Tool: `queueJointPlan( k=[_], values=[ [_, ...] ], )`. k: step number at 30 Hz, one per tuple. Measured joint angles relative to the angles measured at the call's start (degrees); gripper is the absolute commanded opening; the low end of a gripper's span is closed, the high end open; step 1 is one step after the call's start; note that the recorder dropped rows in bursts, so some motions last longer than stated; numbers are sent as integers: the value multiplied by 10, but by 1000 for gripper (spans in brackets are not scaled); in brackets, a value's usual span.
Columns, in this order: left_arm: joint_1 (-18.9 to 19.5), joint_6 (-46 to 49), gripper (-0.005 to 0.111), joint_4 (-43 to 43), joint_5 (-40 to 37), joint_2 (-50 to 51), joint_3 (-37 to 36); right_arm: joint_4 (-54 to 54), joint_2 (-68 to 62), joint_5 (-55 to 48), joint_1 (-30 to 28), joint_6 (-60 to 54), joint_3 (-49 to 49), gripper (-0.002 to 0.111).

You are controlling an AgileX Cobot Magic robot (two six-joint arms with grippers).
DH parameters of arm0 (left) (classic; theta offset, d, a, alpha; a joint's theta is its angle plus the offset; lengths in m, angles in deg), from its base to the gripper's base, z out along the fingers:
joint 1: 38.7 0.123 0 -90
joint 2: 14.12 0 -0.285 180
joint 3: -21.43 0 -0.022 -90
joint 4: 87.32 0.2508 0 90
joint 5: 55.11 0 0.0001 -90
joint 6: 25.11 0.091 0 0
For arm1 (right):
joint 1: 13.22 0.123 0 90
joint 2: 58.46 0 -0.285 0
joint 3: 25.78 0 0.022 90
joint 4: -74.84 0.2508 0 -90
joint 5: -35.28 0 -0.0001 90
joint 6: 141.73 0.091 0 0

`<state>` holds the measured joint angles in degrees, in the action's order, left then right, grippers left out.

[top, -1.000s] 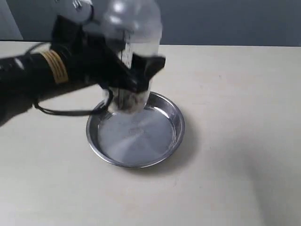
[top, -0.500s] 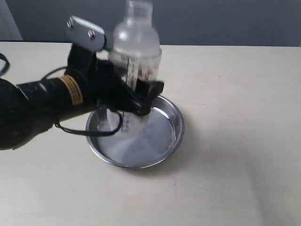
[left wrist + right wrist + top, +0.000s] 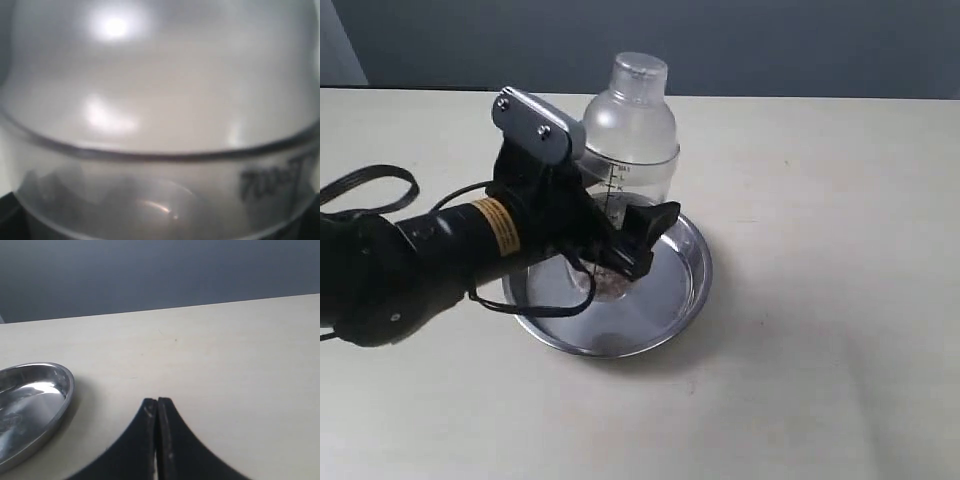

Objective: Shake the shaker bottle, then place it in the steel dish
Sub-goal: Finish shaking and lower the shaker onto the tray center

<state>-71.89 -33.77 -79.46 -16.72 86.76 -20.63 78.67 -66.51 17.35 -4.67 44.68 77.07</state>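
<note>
From the exterior view, my left pincer (image 3: 617, 238) is clamped around the lower body of the shaker bottle (image 3: 630, 125), one dark finger (image 3: 648, 232) across its front. The bottle is held upright at the steel dish (image 3: 692, 285), brown bits at the bottom; whether it touches the dish floor I cannot tell. The dish sits on the pale counter (image 3: 820, 350). In my left wrist view, the shaker bottle (image 3: 160, 100) fills the frame, its clear dome blurred and part of the black scale showing. In my right wrist view, my right pincer (image 3: 157, 412) is pressed closed and empty above the counter (image 3: 240, 365), near the steel dish (image 3: 67, 390) but apart from it.
</note>
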Motion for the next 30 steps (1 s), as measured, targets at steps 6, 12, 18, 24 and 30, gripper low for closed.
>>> queueJointPlan(
  k=[6,12,18,24,30],
  values=[
    [0,32,0,-65,126,74,2,0,0,0,0,0,0,-1],
    [0,33,0,-138,217,160,3,0,0,0,0,0,0,-1],
    [0,32,0,-146,247,195,3,0,0,0,0,0,0,-1],
    [0,7,0,-145,283,227,3,0,0,0,0,0,0,-1],
    [0,-7,0,-153,319,252,4,0,0,0,0,0,0,-1]
  ],
)
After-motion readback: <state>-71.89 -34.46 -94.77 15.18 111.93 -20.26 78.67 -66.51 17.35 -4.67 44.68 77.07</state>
